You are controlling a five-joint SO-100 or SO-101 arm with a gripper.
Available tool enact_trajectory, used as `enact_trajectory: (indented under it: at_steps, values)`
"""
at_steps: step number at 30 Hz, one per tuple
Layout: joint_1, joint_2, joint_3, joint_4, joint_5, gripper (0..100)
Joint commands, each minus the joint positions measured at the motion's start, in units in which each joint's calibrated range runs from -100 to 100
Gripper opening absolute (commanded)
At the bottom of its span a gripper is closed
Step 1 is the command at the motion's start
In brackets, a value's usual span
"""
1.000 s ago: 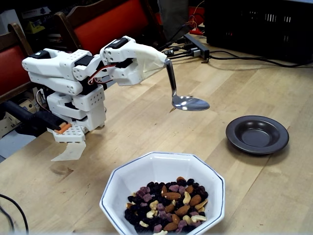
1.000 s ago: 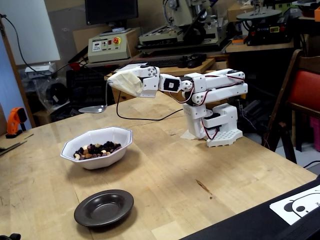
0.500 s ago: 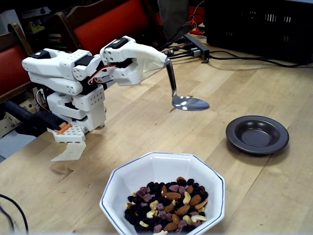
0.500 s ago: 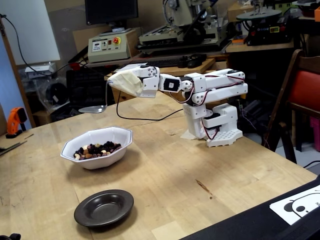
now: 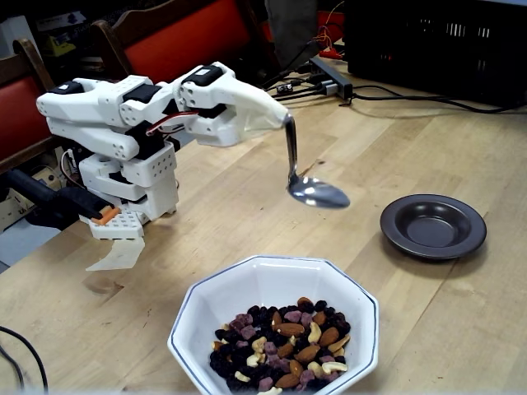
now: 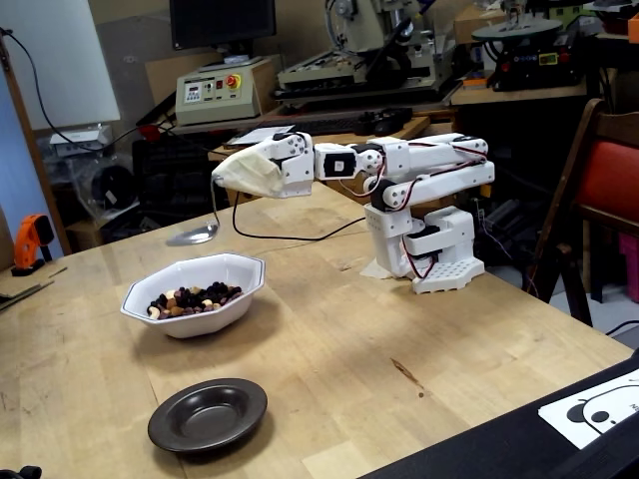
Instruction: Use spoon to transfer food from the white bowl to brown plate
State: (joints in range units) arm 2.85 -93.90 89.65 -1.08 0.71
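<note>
Start at the left of a fixed view: your arm reaches rightward from its base, and the gripper [image 5: 276, 122] is clamped on the thin handle of the spoon [image 5: 317, 192]. The fingers themselves are wrapped by the white housing, so all you can read is that the handle is held firm. From there the handle drops almost straight down, and the oval scoop turns out to the right, hanging in the air with nothing in it.

What matters for your next move is where the food [image 5: 280, 346] sits from that scoop: lower and nearer the camera, heaped in the near half of the white bowl [image 5: 216, 295]. The scoop hangs beyond the bowl's far rim, clear of it. So you likely need to bring the spoon toward the camera and down, tip leading into the pile.

Further right, the brown plate [image 5: 473, 222] rests empty on the table [image 5: 461, 313], apart from the bowl.

In another fixed view the layout reverses: spoon [image 6: 192, 235] at left, behind the white bowl [image 6: 240, 289], the brown plate [image 6: 170, 424] nearest.
</note>
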Motion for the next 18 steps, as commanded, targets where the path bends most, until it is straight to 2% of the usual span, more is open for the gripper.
enact_trajectory:
  at_steps: [1,9,18]
  values:
    - [0.34,3.06,-11.24,8.12,0.15,2]
    - [0.93,9.82,-18.41,18.48,0.15,2]
    - [8.93,10.51,-18.94,25.35,0.15,2]
